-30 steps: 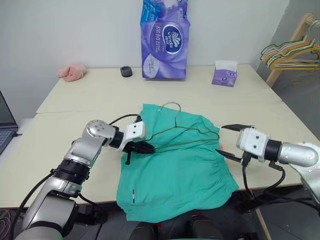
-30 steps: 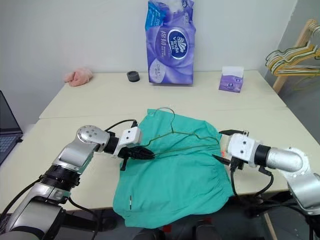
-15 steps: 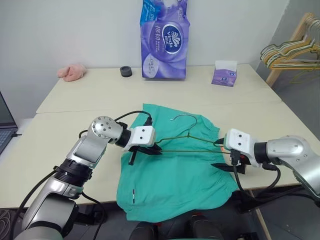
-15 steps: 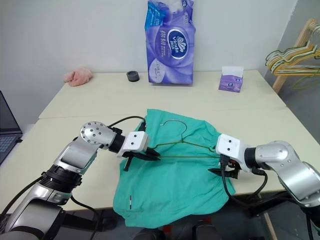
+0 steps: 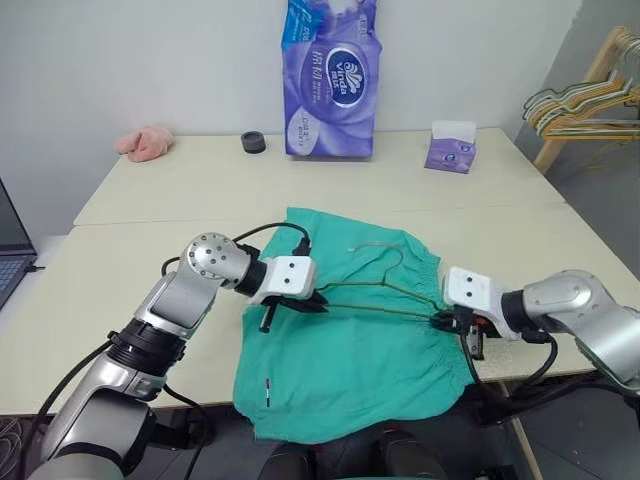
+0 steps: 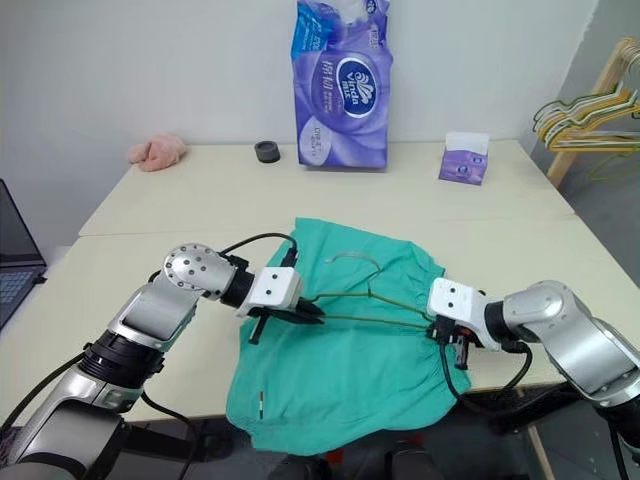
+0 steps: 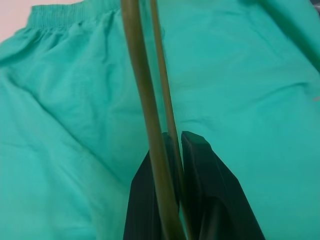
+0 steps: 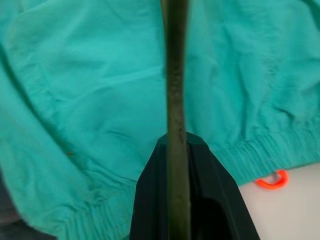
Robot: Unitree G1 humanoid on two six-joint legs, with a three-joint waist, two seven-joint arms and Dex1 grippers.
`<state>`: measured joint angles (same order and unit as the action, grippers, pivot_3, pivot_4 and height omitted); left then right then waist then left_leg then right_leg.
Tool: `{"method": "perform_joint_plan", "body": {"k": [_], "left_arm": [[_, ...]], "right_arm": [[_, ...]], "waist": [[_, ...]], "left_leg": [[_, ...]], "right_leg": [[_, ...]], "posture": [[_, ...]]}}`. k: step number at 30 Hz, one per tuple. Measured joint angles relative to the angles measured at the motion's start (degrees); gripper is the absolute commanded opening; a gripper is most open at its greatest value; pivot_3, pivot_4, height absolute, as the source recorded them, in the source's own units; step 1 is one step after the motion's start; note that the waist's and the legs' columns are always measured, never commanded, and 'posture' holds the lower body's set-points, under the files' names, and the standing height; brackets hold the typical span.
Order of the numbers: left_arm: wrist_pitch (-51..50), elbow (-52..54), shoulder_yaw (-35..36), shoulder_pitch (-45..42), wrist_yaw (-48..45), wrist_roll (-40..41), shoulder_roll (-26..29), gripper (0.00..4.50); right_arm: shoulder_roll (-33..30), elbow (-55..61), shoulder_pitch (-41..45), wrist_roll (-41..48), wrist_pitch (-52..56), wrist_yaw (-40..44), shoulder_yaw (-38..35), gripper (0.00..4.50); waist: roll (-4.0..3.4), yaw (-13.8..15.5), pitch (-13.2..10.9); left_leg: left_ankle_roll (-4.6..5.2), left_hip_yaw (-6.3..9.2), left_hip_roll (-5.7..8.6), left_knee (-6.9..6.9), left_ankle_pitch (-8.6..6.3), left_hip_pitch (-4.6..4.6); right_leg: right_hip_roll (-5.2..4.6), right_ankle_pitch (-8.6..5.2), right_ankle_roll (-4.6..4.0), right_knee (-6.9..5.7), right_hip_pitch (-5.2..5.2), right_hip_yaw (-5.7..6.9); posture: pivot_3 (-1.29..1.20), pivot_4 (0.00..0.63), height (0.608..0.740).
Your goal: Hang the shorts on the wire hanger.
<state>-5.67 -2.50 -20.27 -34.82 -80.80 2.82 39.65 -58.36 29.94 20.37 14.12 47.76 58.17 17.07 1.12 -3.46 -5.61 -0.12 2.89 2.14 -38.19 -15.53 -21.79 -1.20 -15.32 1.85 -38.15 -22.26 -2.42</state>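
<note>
The teal shorts [image 5: 340,365] lie spread flat at the table's front edge, hem hanging slightly over it. Just above them the wire hanger [image 5: 385,288] is held up, hook pointing away from me. My left gripper [image 5: 316,301] is shut on the hanger's left corner; in the left wrist view two wire strands [image 7: 146,100] run between its fingers [image 7: 205,190]. At the other corner, my right gripper [image 5: 441,320] is shut on the wire [image 8: 175,75], above the shorts' elastic waistband [image 8: 265,147].
A purple tissue pack [image 5: 328,80], a small tissue box [image 5: 449,148], a black ring [image 5: 253,142] and a pink cloth [image 5: 143,143] stand along the far side. Bunched hangers [image 5: 585,100] hang at far right. A laptop edge [image 5: 8,250] shows at left.
My right gripper came down and in from beside the shorts and shut on the hanger's right corner. The left gripper carried its corner slightly right, and the hanger now spans both grippers.
</note>
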Motion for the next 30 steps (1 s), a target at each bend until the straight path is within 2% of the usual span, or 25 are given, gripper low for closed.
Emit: {"method": "perform_joint_plan", "body": {"k": [9,10,15,18,24,30], "left_arm": [[-0.18,-0.15,-0.31,0.09,0.28,-0.56,-0.87,0.00],[-0.53,-0.18,-0.30,0.16,0.24,-0.48,-1.07,0.66],[-5.62,-1.99,3.65,0.50,2.17,4.97,-4.87,1.93],[-9.63,-5.10,7.50,-0.41,4.41,9.28,-6.52,1.93],[-15.52,-13.60,15.14,-4.30,7.84,13.85,-5.83,1.93],[-12.91,-25.32,19.83,-7.40,13.41,12.97,-4.96,1.93]], "right_arm": [[-0.18,1.40,0.01,0.41,3.60,0.38,0.00,0.05],[-0.18,1.41,0.01,0.44,3.96,0.36,-0.02,0.00],[-0.25,2.14,-1.32,0.71,4.79,0.01,-0.60,0.00],[-0.16,2.73,-1.84,1.56,5.45,-0.96,-2.76,0.00],[0.45,3.88,-6.83,4.77,9.14,-3.47,-9.15,0.00],[0.90,5.14,-18.73,9.41,15.40,-5.70,-22.84,0.00]], "waist": [[0.00,0.00,0.00],[0.00,0.00,0.00],[0.01,-0.03,0.00],[0.01,-0.07,0.00],[0.01,-0.55,0.01],[0.04,-0.21,0.02]], "left_leg": [[0.00,0.00,0.00,-0.01,0.00,-0.01],[0.00,0.00,0.00,-0.01,0.00,-0.01],[0.00,0.01,0.00,-0.03,0.00,-0.03],[0.00,0.03,0.00,-0.06,0.00,-0.03],[0.00,0.05,0.01,-0.05,0.00,-0.02],[0.00,0.07,0.04,-0.02,-0.01,-0.06]], "right_leg": [[0.00,0.00,0.00,0.01,0.00,0.00],[0.00,0.00,0.00,0.01,0.00,0.00],[-0.01,0.00,0.01,0.01,0.00,0.01],[0.00,0.01,0.03,-0.01,0.00,0.03],[-0.01,0.04,0.06,0.00,0.00,0.03],[-0.06,0.08,0.13,0.02,0.00,0.03]], "posture": [[-0.13,0.067,0.740],[-0.13,0.067,0.740],[-0.16,0.068,0.740],[-0.16,0.067,0.740],[-0.16,0.065,0.740],[-0.17,0.067,0.740]]}}
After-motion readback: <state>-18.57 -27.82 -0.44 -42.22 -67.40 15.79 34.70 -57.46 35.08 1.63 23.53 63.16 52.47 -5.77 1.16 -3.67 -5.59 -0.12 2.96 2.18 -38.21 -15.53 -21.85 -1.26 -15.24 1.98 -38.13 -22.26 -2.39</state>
